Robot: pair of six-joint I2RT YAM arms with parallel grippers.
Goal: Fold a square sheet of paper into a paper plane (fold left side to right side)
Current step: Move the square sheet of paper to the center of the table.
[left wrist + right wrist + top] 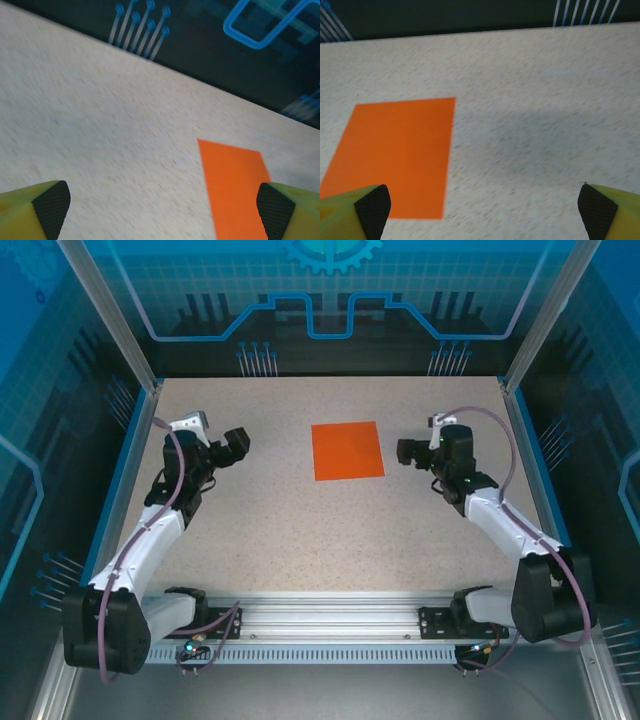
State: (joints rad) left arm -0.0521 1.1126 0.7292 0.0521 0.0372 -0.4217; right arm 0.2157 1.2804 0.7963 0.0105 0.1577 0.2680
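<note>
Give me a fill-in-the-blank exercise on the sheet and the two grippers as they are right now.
1. The square sheet of paper lying flat on the table is coloured ____.
2. The left gripper, clear of the sheet, has its jaws ____.
3. In the top view the sheet lies ____ the left gripper and the right gripper.

Missing words: orange; open; between
</note>
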